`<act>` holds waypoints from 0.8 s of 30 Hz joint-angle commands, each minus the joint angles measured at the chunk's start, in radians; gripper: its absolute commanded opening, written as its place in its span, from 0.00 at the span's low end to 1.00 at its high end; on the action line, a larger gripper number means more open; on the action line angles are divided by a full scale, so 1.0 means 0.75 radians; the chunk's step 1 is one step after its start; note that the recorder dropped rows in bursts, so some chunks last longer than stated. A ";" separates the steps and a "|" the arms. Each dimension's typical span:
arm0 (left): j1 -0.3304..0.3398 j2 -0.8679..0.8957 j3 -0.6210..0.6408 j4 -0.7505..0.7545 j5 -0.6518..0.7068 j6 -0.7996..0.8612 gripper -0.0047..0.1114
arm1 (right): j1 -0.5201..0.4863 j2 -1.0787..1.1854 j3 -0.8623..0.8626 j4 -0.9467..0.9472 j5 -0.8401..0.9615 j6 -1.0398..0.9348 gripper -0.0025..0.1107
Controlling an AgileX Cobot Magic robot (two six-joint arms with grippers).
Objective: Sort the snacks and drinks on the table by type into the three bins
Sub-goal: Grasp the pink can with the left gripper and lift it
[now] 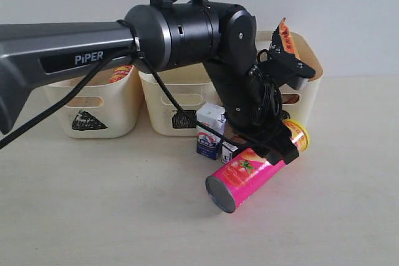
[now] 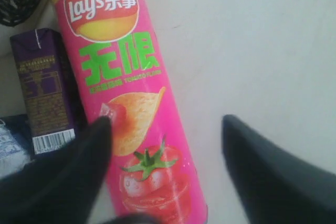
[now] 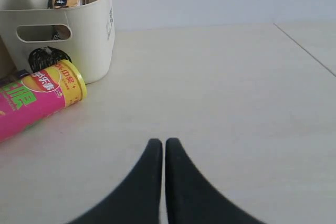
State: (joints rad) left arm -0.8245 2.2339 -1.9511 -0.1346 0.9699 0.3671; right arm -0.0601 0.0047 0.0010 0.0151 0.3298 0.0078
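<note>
Pink tube [image 1: 249, 175] lies on its side on the bench [image 1: 93, 216], near the bin [image 1: 310, 60] at the right of the exterior view and just beside the purple carton [image 2: 44, 93]. Its long axis runs slantwise in that view: the grey base points toward the camera and leftward, and the yellow-banded top points back toward that bin. The left claw [image 2: 165, 124] stands open astride the tube. One finger [image 2: 92, 150] hovers above the tube's edge next to the carton, the other is well off over bare bench, and nothing is gripped. The right claw [image 3: 158, 148] is closed tight and empty, over open bench. We judge the step in hand to be the pick of this tube. Next, the left claw needs to close across the tube's width, which its fingers square up to. It must do so without pinching the carton, then lift the tube level and carry it to the bin for its kind.
</note>
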 commanded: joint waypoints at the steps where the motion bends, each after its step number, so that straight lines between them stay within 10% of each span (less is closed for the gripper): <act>1: -0.007 0.014 -0.010 0.002 -0.008 -0.010 0.86 | 0.000 -0.006 -0.001 -0.003 -0.010 -0.003 0.02; 24: -0.007 0.155 -0.010 -0.090 -0.080 0.060 0.85 | 0.000 -0.006 -0.001 -0.003 -0.010 -0.003 0.02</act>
State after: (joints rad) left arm -0.8245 2.3340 -1.9527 -0.1864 0.9203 0.4045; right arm -0.0601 0.0047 0.0010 0.0151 0.3298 0.0078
